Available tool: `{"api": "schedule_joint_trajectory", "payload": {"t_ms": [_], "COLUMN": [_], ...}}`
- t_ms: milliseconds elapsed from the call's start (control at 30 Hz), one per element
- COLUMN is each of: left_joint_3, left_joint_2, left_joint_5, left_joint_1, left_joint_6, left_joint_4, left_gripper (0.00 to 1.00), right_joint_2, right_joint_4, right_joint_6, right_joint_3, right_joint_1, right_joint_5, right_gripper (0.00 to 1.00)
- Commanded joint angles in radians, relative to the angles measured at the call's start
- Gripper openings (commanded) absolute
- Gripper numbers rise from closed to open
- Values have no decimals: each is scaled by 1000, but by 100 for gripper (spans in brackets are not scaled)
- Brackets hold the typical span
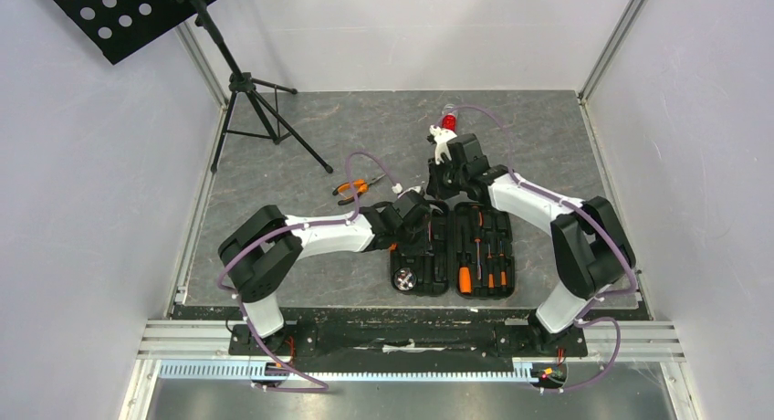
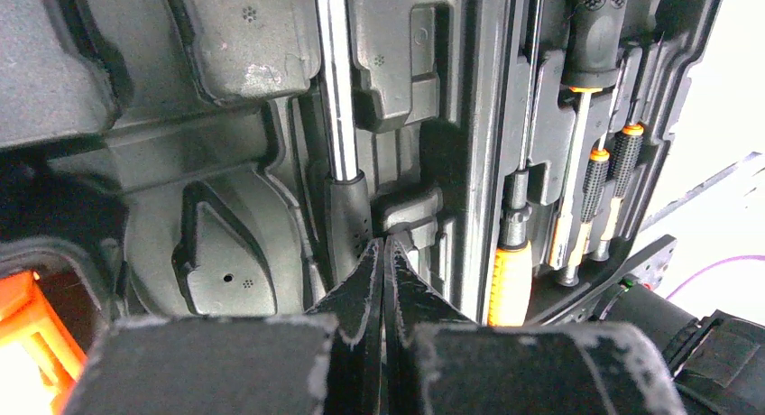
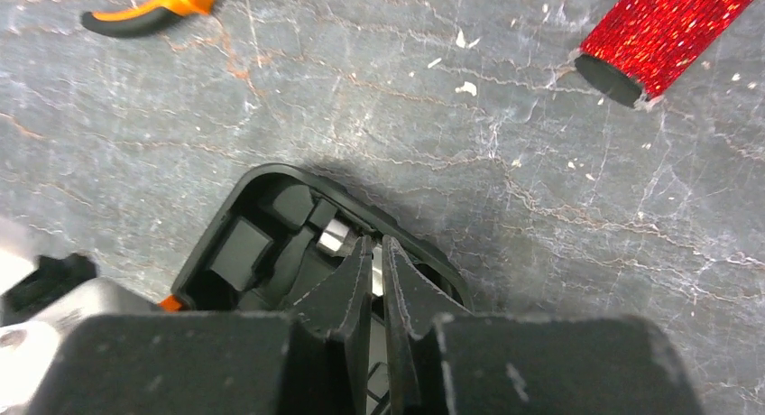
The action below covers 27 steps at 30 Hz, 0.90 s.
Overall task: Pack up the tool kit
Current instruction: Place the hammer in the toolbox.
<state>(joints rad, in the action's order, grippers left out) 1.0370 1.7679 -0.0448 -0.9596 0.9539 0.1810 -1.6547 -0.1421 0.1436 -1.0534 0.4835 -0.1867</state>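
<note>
The black tool kit case (image 1: 509, 256) lies open and flat at the table's middle. Orange-and-black screwdrivers (image 1: 479, 256) sit in slots in its right half, and they show at the right of the left wrist view (image 2: 591, 185). A chrome shaft with a black grip (image 2: 336, 81) lies in a slot of the left half. My left gripper (image 1: 413, 224) is shut and empty, tips (image 2: 383, 244) right at that grip. At the case's far corner (image 3: 271, 176) my right gripper (image 3: 377, 244) is shut to a thin slit, just above a shiny metal part (image 3: 332, 235). The pliers (image 1: 356, 187) lie on the table.
A red glittery tube (image 1: 447, 120) lies just beyond my right gripper, and it shows again in the right wrist view (image 3: 668, 27). The pliers' orange handle (image 3: 153, 9) is at that view's top left. A black tripod stand (image 1: 256, 100) occupies the back left corner. White walls enclose the table.
</note>
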Motion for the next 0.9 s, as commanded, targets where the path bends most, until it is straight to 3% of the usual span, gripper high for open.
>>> {"api": "schedule_joint_trajectory", "payload": {"t_ms": [0,300,533,867], "left_joint_3": [-59,-140,-215,-256], "left_joint_2": [-9,-38,-36,-45], "left_joint_5": [49,34,-33,-40], "left_joint_1": [21,45,79,93], "left_joint_6": [47,126,199,232], "left_joint_4": [12,-74,-168,-242], "left_gripper": [2,2,2,2], "right_joint_2": [-62,-127,-193,-253], "right_joint_4": [-78,-141,-273,-339], "right_joint_6": [-30,-47,-94,-85], "right_joint_3": [-52,-71,-105,-2], "right_joint_1": [15,43,101,167], "right_joint_5": [41,81,216,300], "right_gripper": [10,10,5,2]}}
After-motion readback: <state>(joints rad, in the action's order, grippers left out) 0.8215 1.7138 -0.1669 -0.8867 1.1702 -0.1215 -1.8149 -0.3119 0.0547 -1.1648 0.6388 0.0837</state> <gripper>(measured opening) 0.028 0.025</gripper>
